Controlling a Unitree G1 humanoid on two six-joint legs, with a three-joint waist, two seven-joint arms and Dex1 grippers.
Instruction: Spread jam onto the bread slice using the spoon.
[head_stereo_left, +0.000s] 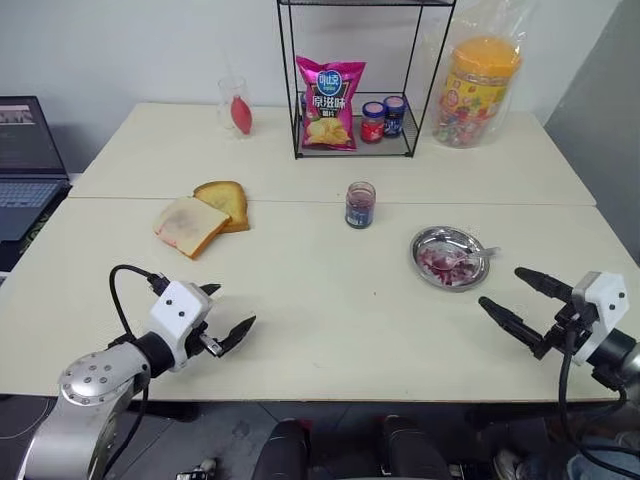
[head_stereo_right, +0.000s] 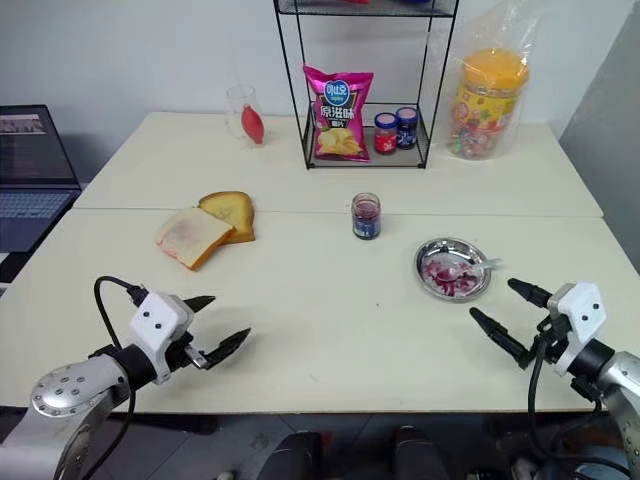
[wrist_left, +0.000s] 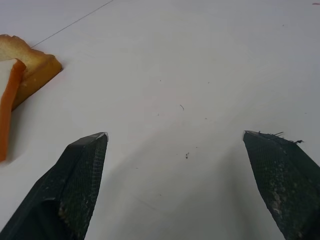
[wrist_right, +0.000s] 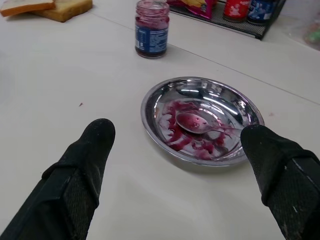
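Both the left claw (head_stereo_left: 225, 325) and right claw (head_stereo_left: 515, 303) hover spread and empty, while the spoon (wrist_right: 200, 122), light, stiff and likely jam-slick, lies in the dish (wrist_right: 152, 97) near right, best pinched by its handle.

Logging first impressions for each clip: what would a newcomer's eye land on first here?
Likely the metal dish smeared with red jam, the spoon lying in it, just ahead of the open right gripper. Next, the bread slice, faintly pink, leaning on a toasted slice beyond the open left gripper.
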